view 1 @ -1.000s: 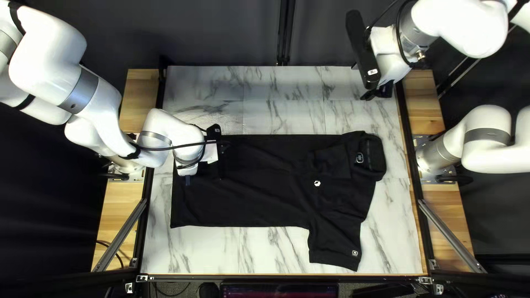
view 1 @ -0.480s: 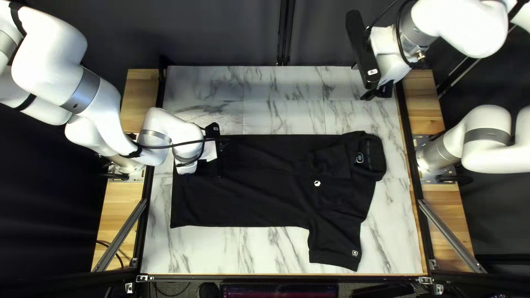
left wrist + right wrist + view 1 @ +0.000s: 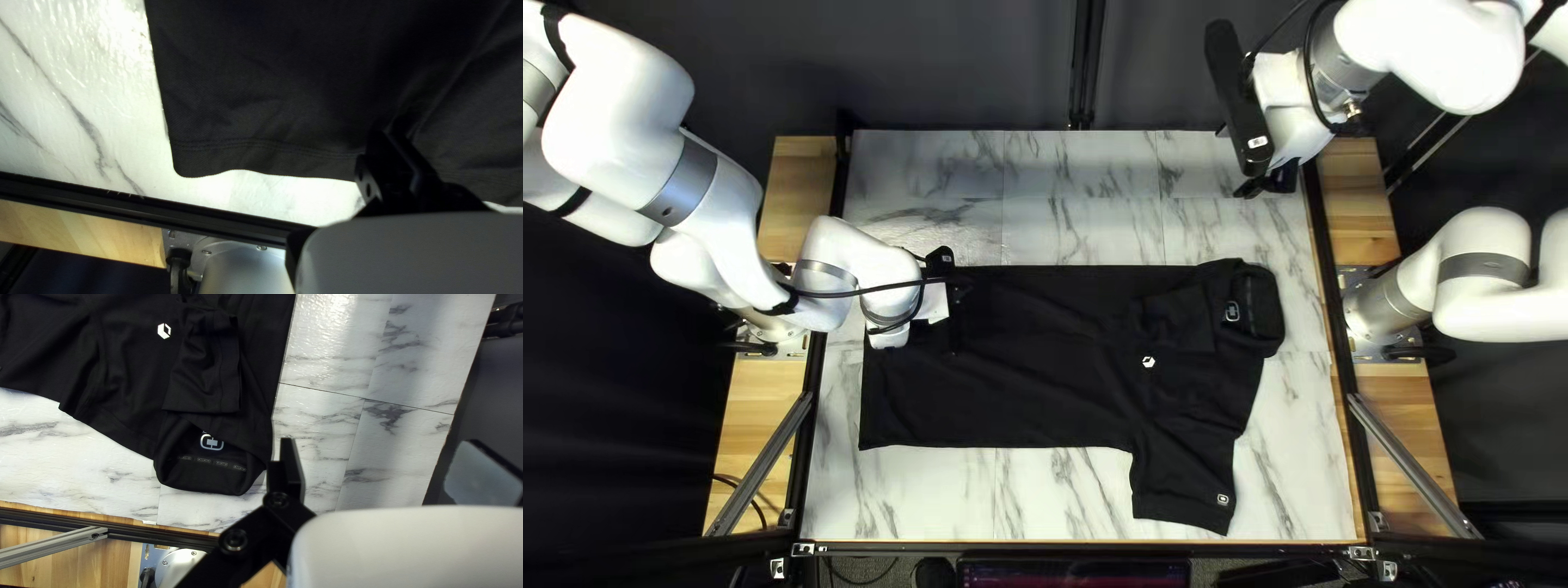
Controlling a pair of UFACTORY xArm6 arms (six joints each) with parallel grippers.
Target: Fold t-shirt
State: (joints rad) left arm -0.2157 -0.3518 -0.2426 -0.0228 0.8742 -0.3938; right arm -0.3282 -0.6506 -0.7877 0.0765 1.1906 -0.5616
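Mid-fold, we cannot tell if our left gripper [image 3: 915, 322], middle left, holds the shirt [image 3: 1054, 359]; right gripper [image 3: 1264, 184] hangs wide, upper right; lower sleeve [image 3: 1180, 482] folds next

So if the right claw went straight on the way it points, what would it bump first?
The right claw would probably meet the bare marble table first, just beside the t-shirt; depth is hard to judge.

No words can be read; the t-shirt [image 3: 1045, 367] bears only small white emblems [image 3: 1148, 362]
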